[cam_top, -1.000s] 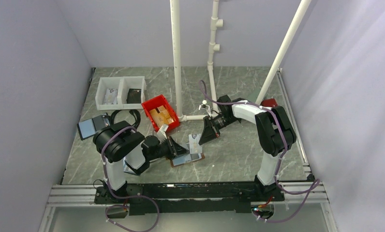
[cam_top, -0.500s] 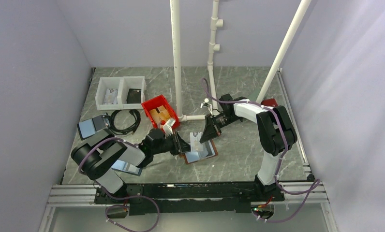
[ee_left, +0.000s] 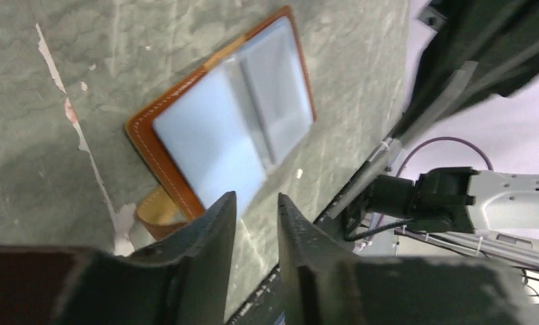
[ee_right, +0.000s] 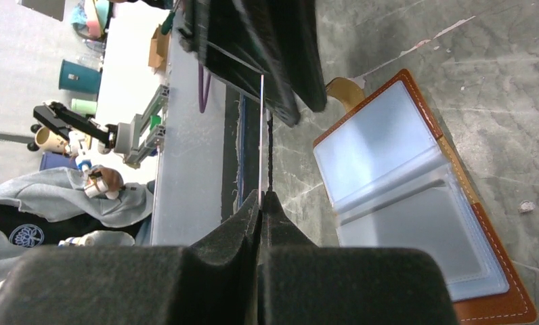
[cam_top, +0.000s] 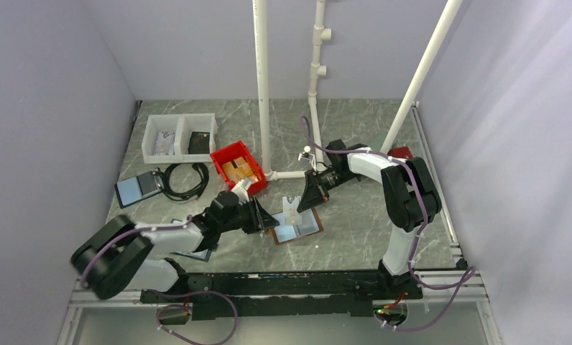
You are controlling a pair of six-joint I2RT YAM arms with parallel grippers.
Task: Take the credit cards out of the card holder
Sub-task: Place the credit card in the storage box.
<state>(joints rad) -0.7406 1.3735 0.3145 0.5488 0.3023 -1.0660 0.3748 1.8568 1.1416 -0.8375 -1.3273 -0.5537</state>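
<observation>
The brown card holder (cam_top: 296,229) lies open on the marble table, its pale blue sleeves facing up (ee_left: 233,135) (ee_right: 402,196). My left gripper (cam_top: 266,218) sits low at the holder's left edge; in the left wrist view its jaws (ee_left: 255,200) stand slightly open with nothing between them. My right gripper (cam_top: 307,203) hovers just above the holder's far edge, shut (ee_right: 261,195) on a thin pale credit card (cam_top: 291,209), which the right wrist view shows edge-on (ee_right: 261,135).
A red bin (cam_top: 238,167) and a white two-compartment tray (cam_top: 180,136) stand at the back left. A black cable coil (cam_top: 186,180) and a dark blue-faced folder (cam_top: 138,187) lie left. Another folder (cam_top: 191,249) lies under the left arm. White pipes (cam_top: 263,86) rise behind.
The left arm stretched out to the right, sliding the card holder right, then its jaws parted off the holder's edge. The right gripper kept the card and barely moved.
</observation>
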